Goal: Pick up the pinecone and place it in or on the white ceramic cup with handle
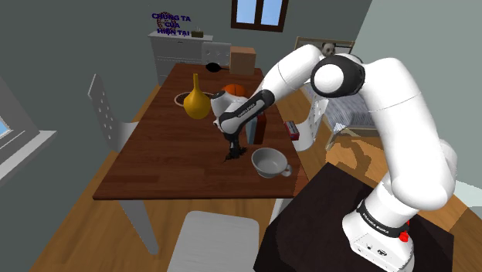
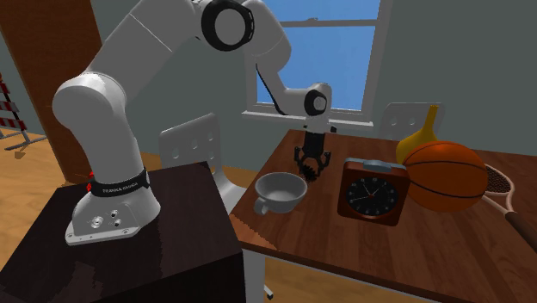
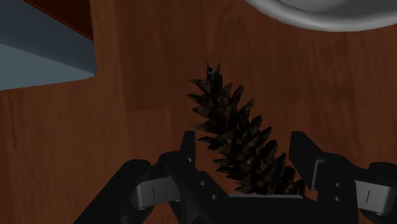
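Note:
The dark brown pinecone (image 3: 238, 140) lies on the wooden table (image 3: 153, 146), with its thick end between the fingers and its tip pointing away. My gripper (image 3: 245, 159) is down at the table and open. A finger stands on either side of the cone with small gaps, so they are not clasping it. In the shoulder view the gripper (image 1: 232, 152) sits just left of the white cup with handle (image 1: 269, 162). The second exterior view shows the gripper (image 2: 311, 166) over the pinecone (image 2: 310, 169), behind the cup (image 2: 279, 191). The cup stands upright.
A square clock (image 2: 373, 191) stands beside the cup, with a basketball (image 2: 444, 176), a yellow gourd-shaped vase (image 1: 197, 100) and a racket (image 2: 503, 198) farther along the table. White chairs (image 1: 108, 116) flank the table. The dark stand (image 1: 347, 224) is close to the table's near corner.

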